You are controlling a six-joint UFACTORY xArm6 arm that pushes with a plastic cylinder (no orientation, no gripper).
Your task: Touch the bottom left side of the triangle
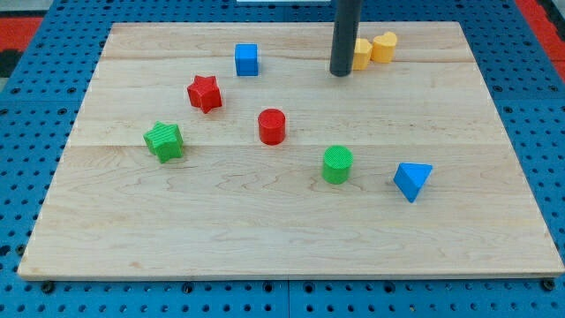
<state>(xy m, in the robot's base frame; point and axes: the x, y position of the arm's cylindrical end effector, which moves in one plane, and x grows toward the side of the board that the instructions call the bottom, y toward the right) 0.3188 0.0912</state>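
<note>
The blue triangle (412,180) lies on the wooden board (221,221) at the view's lower right. My tip (342,72) rests on the board near the view's top, far above and to the left of the triangle. It stands just left of two yellow blocks (374,49); the nearer one is partly hidden by the rod. The green cylinder (337,164) sits just left of the triangle.
A red cylinder (272,126) stands near the board's middle. A red star (204,93) and a blue cube (246,59) lie toward the upper left. A green star (164,140) lies at the left. A blue pegboard (26,132) surrounds the board.
</note>
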